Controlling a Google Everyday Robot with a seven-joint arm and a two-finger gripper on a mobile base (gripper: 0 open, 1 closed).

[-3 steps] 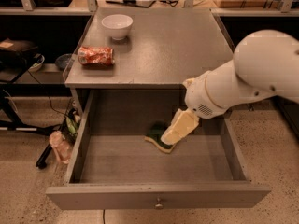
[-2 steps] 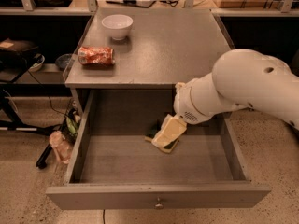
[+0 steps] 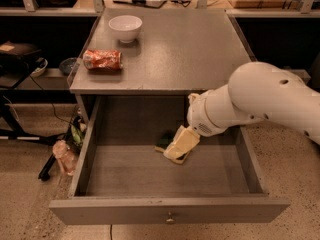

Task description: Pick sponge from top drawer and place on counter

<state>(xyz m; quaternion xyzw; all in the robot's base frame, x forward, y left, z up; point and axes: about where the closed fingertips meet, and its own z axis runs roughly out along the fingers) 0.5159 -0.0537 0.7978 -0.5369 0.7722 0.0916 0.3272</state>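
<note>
Item: grey cabinet with its top drawer (image 3: 84, 156) standing pulled fully out toward the camera, a small brass knob (image 3: 170, 217) showing on the front panel.

Contents of drawer: one sponge (image 3: 163, 140), dark green, lying on the drawer floor near the middle, toward the back. Only its left part and front right edge are showing; the rest is sitting under the gripper.

Gripper (image 3: 179, 150): cream-coloured, reaching down into the drawer from the right and resting on or right at the sponge. Whether it is gripping the sponge or standing open over it cannot be told. The bulky white arm (image 3: 265, 101) is coming in over the drawer's right wall.

Bench (image 3: 195, 49): speckled grey top of the cabinet, above the drawer. It is carrying a white bowl (image 3: 125, 28) near the back left corner and a crushed red-orange can (image 3: 102, 60) lying on its side near the left edge, in front of the bowl and apart from it.
</note>
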